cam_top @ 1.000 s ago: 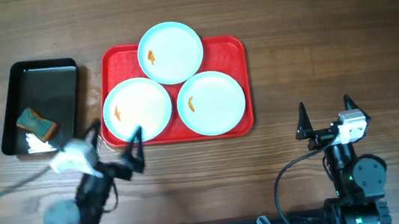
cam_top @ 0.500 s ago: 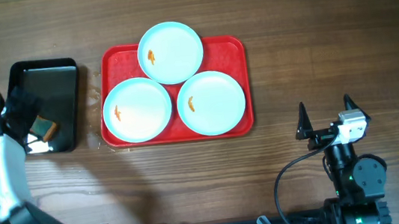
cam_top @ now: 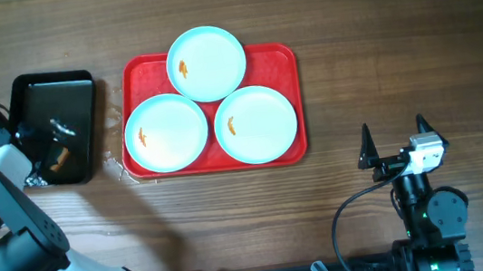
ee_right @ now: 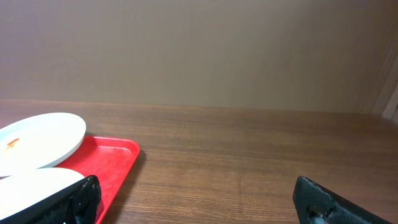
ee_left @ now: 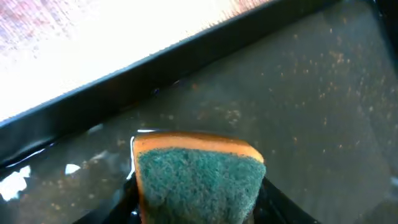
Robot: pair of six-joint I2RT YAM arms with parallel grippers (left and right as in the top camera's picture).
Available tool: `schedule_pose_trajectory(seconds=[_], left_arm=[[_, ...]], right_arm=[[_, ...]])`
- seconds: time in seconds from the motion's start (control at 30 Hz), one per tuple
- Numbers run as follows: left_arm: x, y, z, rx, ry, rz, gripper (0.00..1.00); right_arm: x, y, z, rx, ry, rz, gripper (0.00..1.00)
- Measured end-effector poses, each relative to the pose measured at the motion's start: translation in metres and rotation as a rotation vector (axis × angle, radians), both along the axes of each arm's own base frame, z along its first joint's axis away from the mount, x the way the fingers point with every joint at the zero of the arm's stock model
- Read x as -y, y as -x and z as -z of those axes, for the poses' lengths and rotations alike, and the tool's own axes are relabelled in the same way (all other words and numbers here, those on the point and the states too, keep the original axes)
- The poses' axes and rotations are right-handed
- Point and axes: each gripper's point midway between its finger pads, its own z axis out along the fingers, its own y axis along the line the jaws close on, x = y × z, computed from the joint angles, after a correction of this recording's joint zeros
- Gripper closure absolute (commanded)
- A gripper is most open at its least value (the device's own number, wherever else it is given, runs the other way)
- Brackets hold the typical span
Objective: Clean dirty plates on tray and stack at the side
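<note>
Swung away from the near edge of the tray within the last second, and now reaching into the black tray at the far left: the left gripper. Went from wide open to closed in on the sponge, with a dark finger against each flank in the wrist view. Looks like a hold, though how firm cannot be told. Sponge still lying about where it was a second ago. Nothing else shifted.

Right gripper parked at the near right above the table, spread wide, holding nothing.

All three plates on the red tray, none stacked aside yet:
- far plate, reaching past the tray's far rim and seeming to overlap the other two
- near-left plate
- near-right plate

Each marked with a small orange smear, so wiping not yet begun.

On handling, as judgement only:
- Probably stiff, light and smooth, so likely slippery once wet.
- Liable to skate on the tray under a wiping stroke, so worth steadying with the free right claw.
- Best taken at the raised rim, pinched over the edge, never by the flat middle.
- Easiest first hold probably on the far plate, its lip standing clear of the others.
</note>
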Motion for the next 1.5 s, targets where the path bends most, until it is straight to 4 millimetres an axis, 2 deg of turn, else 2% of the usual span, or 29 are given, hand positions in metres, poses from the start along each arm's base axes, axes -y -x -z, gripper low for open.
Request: schedule_pose_trajectory(seconds=[0.07,0.13,0.17,0.27,0.3,0.33,0.5,0.6,0.67,0.73,0.77,0.8,0.83,0.9,0.93,0.97,1.0,1.2,1.23,1.3,1.33,1.37,1.47,1.5], left_arm=[[0.004,0.000,0.001,-0.032,-0.032,0.071,0.61],[0.004,0.006,0.003,-0.090,-0.070,0.107,0.90],[0.004,0.008,0.004,-0.109,-0.083,0.118,0.96],[0.002,0.015,0.006,-0.156,-0.113,0.152,0.96],[0.002,0.015,0.005,-0.160,-0.118,0.156,0.75],[0.003,0.016,0.004,-0.163,-0.121,0.157,0.00],[0.012,0.002,-0.043,-0.060,-0.136,0.202,0.01],[0.031,0.012,-0.033,-0.094,-0.040,0.241,0.03],[0.037,0.017,-0.021,-0.128,0.001,0.250,0.12],[0.044,0.026,0.001,-0.185,0.053,0.254,0.23],[0.043,0.025,0.002,-0.188,0.050,0.258,0.37],[0.043,0.025,0.003,-0.191,0.052,0.255,0.80],[0.042,0.026,0.003,-0.194,0.049,0.255,0.96],[0.039,0.028,0.006,-0.211,0.036,0.244,0.96],[0.037,0.028,0.007,-0.216,0.029,0.239,0.93],[0.036,0.028,0.007,-0.217,0.022,0.236,0.73],[0.035,0.028,0.006,-0.215,0.020,0.236,0.00],[0.026,0.014,-0.002,-0.161,-0.032,0.228,0.00],[0.024,0.010,-0.004,-0.144,-0.044,0.227,0.03],[0.020,0.004,-0.008,-0.119,-0.065,0.224,0.27],[0.019,0.003,-0.009,-0.115,-0.070,0.225,0.55],[0.018,0.002,-0.009,-0.109,-0.073,0.222,0.77],[0.017,0.002,-0.007,-0.113,-0.073,0.217,0.96],[0.017,0.003,-0.007,-0.115,-0.076,0.218,0.96]], right_arm=[[0.000,0.000,0.000,0.000,0.000,0.000,0.00],[0.000,0.000,0.000,0.000,0.000,0.000,0.00],[0.000,0.000,0.000,0.000,0.000,0.000,0.00],[0.000,0.000,0.000,0.000,0.000,0.000,0.00],[0.000,0.000,0.000,0.000,0.000,0.000,0.00],[0.000,0.000,0.000,0.000,0.000,0.000,0.00],[0.000,0.000,0.000,0.000,0.000,0.000,0.00],[0.000,0.000,0.000,0.000,0.000,0.000,0.00],[0.000,0.000,0.000,0.000,0.000,0.000,0.00],[0.000,0.000,0.000,0.000,0.000,0.000,0.00],[0.000,0.000,0.000,0.000,0.000,0.000,0.00],[0.000,0.000,0.000,0.000,0.000,0.000,0.00],[0.000,0.000,0.000,0.000,0.000,0.000,0.00],[0.000,0.000,0.000,0.000,0.000,0.000,0.00],[0.000,0.000,0.000,0.000,0.000,0.000,0.00],[0.000,0.000,0.000,0.000,0.000,0.000,0.00],[0.000,0.000,0.000,0.000,0.000,0.000,0.00],[0.000,0.000,0.000,0.000,0.000,0.000,0.00],[0.000,0.000,0.000,0.000,0.000,0.000,0.00],[0.000,0.000,0.000,0.000,0.000,0.000,0.00],[0.000,0.000,0.000,0.000,0.000,0.000,0.00],[0.000,0.000,0.000,0.000,0.000,0.000,0.00],[0.000,0.000,0.000,0.000,0.000,0.000,0.00],[0.000,0.000,0.000,0.000,0.000,0.000,0.00]])
